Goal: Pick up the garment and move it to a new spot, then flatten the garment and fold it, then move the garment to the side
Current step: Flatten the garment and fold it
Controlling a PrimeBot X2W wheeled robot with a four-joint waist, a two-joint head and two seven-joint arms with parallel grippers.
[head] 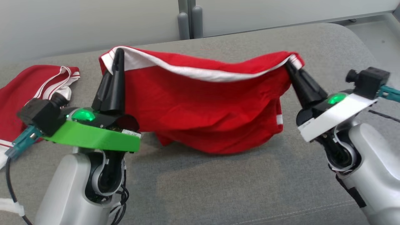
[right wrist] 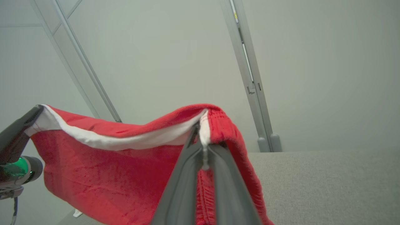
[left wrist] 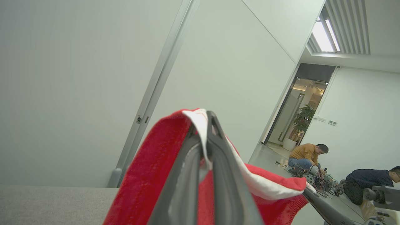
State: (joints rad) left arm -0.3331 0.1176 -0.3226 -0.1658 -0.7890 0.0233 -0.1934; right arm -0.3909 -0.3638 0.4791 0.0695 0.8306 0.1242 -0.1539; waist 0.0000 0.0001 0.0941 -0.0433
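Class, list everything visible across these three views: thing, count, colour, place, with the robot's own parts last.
padded surface: one, grey, underneath
held garment: one, red with white band, hanging between both hands
second garment: one, red with white stripes, far left on the surface
wall: one, pale grey, behind
posts: two, grey, at the wall joint
first person: one, ochre top, crouched on far floor
second person: one, dark top, crouched beside
plant: one, green, by the doorway
left hand: one, dark, shut on the garment's left corner
right hand: one, dark, shut on its right corner
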